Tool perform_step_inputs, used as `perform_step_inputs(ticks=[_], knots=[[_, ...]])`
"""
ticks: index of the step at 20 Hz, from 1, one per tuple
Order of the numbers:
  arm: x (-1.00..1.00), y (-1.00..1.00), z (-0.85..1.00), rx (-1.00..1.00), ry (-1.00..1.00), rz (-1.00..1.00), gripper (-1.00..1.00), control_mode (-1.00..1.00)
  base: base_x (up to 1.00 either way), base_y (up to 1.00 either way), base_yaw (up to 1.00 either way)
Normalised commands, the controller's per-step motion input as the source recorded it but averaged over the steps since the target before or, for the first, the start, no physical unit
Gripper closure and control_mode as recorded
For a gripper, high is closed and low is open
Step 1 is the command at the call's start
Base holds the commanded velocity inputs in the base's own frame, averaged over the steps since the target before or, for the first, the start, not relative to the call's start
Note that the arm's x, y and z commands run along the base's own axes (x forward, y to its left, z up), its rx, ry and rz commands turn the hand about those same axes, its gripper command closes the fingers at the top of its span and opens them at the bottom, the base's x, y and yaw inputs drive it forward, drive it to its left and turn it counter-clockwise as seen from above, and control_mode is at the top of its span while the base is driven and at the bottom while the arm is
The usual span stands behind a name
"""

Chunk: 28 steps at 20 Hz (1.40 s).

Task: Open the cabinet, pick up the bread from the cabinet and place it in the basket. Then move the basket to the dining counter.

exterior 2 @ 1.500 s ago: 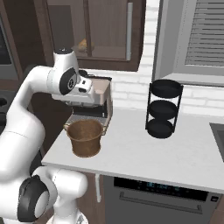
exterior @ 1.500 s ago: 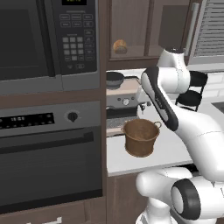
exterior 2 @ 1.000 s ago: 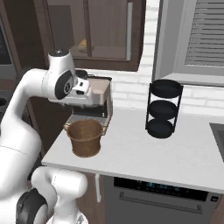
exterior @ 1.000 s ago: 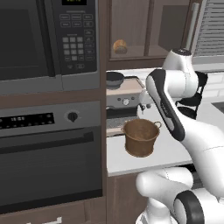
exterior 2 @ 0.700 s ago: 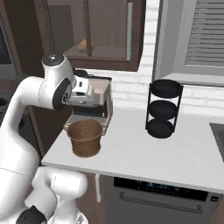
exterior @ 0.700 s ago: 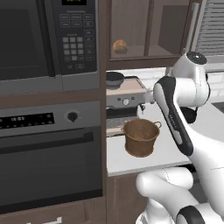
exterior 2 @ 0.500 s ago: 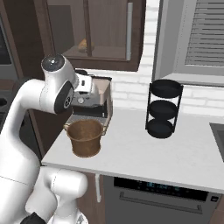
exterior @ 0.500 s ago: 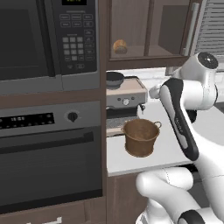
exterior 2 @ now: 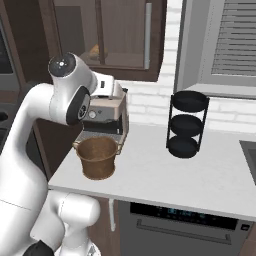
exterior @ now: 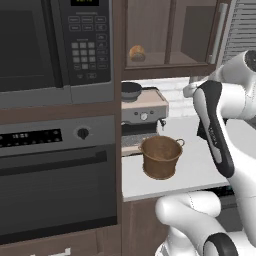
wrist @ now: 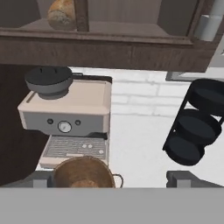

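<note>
base views flank basket (exterior: 161, 157), hand view near

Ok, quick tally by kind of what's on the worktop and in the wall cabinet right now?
Basket: 1
Bread, behind the cabinet glass: 1
Coffee machine: 1
Black tiered canister stack: 1
Total: 4
</note>
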Motion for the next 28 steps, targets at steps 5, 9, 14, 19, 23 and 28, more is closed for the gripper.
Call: perform_step_inputs(ticks=[5, 9, 14, 19, 23, 28], knots=[[0.00, -0.11, 0.32, 0.00, -0.03, -0.03, -1.00, -1.00, 0.00, 0.00, 0.00], [0.00, -0.18, 0.16, 0.00, -0.01, -0.03, -1.00, -1.00, 0.00, 0.00, 0.00], [0.00, -0.24, 0.05, -0.01, -0.18, -0.02, -1.00, -1.00, 0.00, 0.00, 0.00], [0.09, -0.22, 0.07, 0.00, -0.36, 0.00, -1.00, -1.00, 0.00, 0.00, 0.00], [0.37, -0.01, 0.38, 0.00, -0.16, 0.00, -1.00, -1.00, 0.00, 0.00, 0.00], [0.39, -0.01, 0.64, 0.03, 0.00, -0.02, -1.00, -1.00, 0.00, 0.00, 0.00]])
